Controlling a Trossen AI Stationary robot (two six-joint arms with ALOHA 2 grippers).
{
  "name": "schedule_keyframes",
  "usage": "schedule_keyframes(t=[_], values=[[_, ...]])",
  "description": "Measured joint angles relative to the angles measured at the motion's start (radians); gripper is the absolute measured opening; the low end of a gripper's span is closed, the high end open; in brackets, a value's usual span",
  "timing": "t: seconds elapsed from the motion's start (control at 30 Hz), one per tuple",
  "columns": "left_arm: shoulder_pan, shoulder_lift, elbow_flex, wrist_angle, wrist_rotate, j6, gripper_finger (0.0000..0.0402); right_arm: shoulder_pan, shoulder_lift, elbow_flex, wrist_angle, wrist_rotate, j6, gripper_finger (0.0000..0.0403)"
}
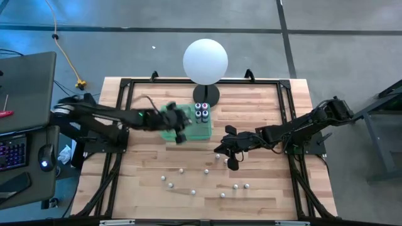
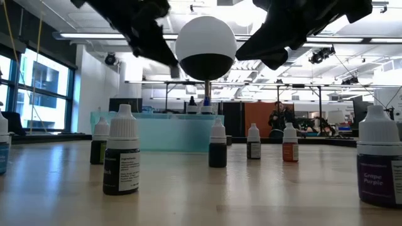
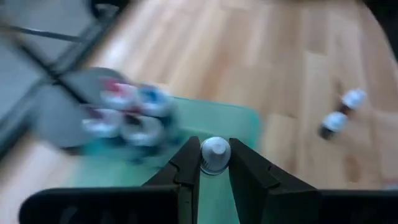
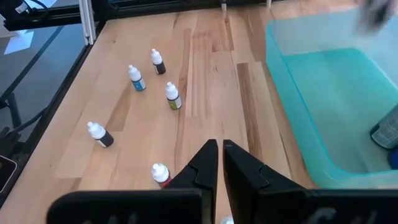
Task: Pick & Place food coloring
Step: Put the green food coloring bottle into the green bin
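Several tiny food coloring bottles (image 1: 188, 182) stand scattered on the wooden table's near half. A few more (image 1: 201, 112) stand in the far right corner of a green tray (image 1: 200, 130) at mid-table. My left gripper (image 1: 182, 130) hangs over the tray's left part, shut on one small white-capped bottle (image 3: 216, 154). My right gripper (image 4: 219, 155) is shut and holds nothing. It hovers right of the tray (image 4: 336, 93), above loose bottles (image 4: 173, 96). My left gripper pinches the bottle between its two fingers (image 3: 188, 163), by the white cap (image 3: 216, 149). The fingers slant down from the table's left side. The bottle is lifted clear above the tray floor (image 3: 239, 124), cap pointing toward the wrist.
A big white globe lamp (image 1: 205, 61) on a dark base (image 1: 206, 94) stands just behind the tray. A black frame (image 1: 286, 100) edges the table. Two loose bottles (image 3: 343, 113) stand on bare wood in front of the tray, to its right. Bottles stand close to the low camera (image 2: 122, 150).
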Motion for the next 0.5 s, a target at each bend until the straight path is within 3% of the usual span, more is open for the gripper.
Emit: schedule_keyframes(t=[0.27,0.37,0.5], values=[[0.174,-0.228,-0.01,-0.211,-0.032,0.056,0.0056,0.0,0.0,0.0,-0.015,0.001,0.0,0.0016],[0.185,-0.243,-0.094,-0.17,-0.006,0.051,0.0056,0.0,0.0,0.0,-0.017,0.001,0.0,0.0016],[0.182,-0.238,-0.272,0.015,0.014,0.009,0.0056,0.0,0.0,0.0,-0.016,0.005,0.0,0.0016]])
